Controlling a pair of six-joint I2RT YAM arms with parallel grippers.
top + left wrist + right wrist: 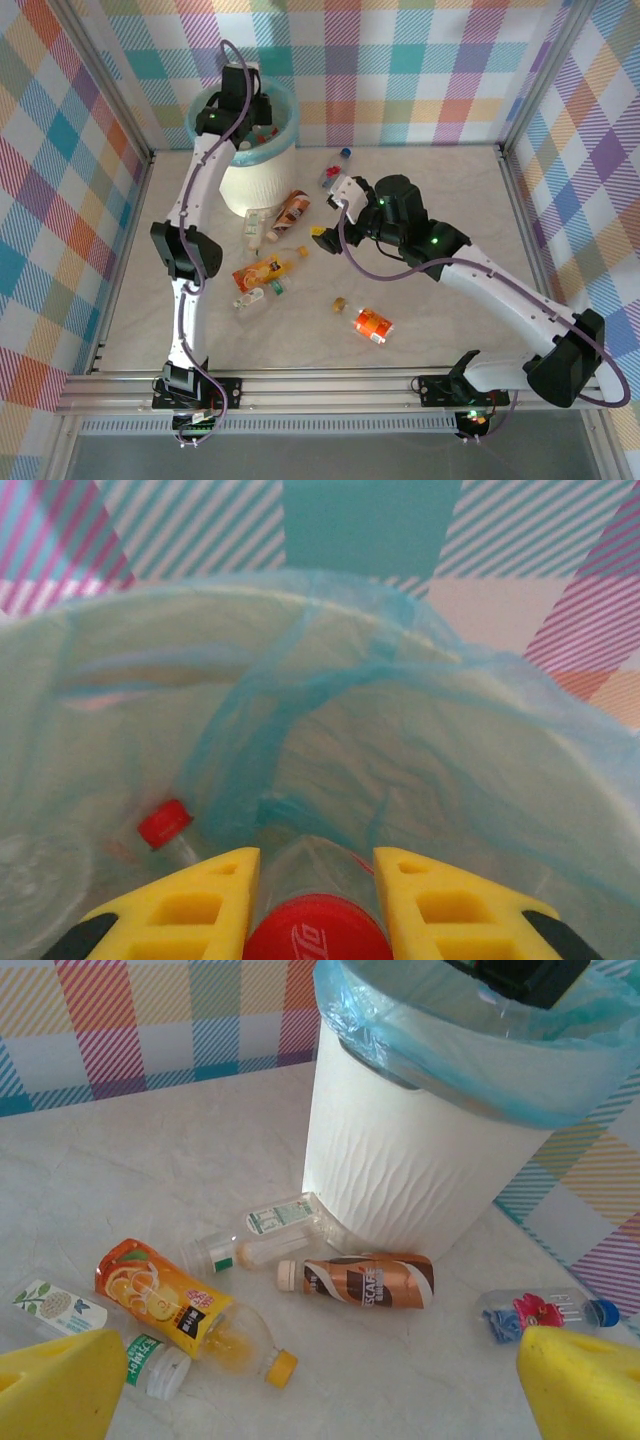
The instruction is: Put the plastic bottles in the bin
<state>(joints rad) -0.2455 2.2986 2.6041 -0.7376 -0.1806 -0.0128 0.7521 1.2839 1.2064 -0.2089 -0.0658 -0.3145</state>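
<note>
My left gripper (pixel 252 110) hangs over the mouth of the bin (pixel 258 175), shut on a clear bottle with a red cap (pixel 318 932). Its yellow fingers (pixel 215 890) press both sides of the neck. Another red-capped bottle (pixel 165 823) lies down inside the teal liner (pixel 420 740). My right gripper (pixel 320 1360) stands open above the table, nothing between its fingers. Below and ahead of it lie a brown coffee bottle (pixel 365 1280), a clear bottle (pixel 265 1235) against the bin's wall (pixel 420 1160), and an orange juice bottle (pixel 170 1305).
A green-labelled bottle with a white cap (pixel 150 1365) lies at the left. A crushed blue-capped bottle (pixel 545 1312) sits right of the bin. An orange-red bottle (pixel 373 325) lies alone near the front. Checked walls enclose the table.
</note>
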